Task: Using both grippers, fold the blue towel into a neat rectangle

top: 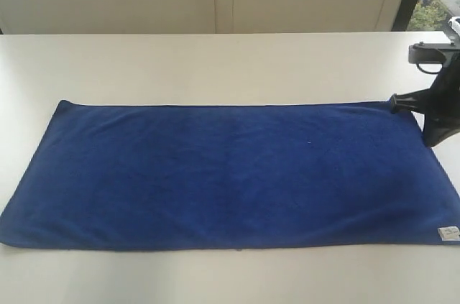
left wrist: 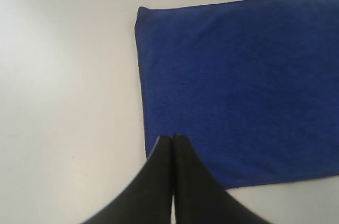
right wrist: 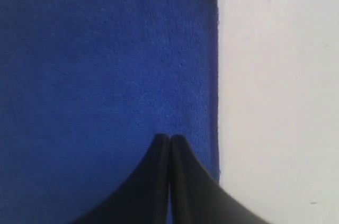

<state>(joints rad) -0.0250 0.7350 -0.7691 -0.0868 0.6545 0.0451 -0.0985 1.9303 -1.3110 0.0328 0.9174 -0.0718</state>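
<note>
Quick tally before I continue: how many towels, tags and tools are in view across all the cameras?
Blue towel: 1
White tag: 1
Tools: 2 (left tool, right tool)
Total: 4

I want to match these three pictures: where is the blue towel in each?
Exterior view: the blue towel lies flat across the middle, white tag at its lower right corner.
Left wrist view: the towel fills the picture's right part, by the shut fingers.
Right wrist view: the towel fills the picture's left part.
Shared landmark: the towel's edge against the white table.
</note>
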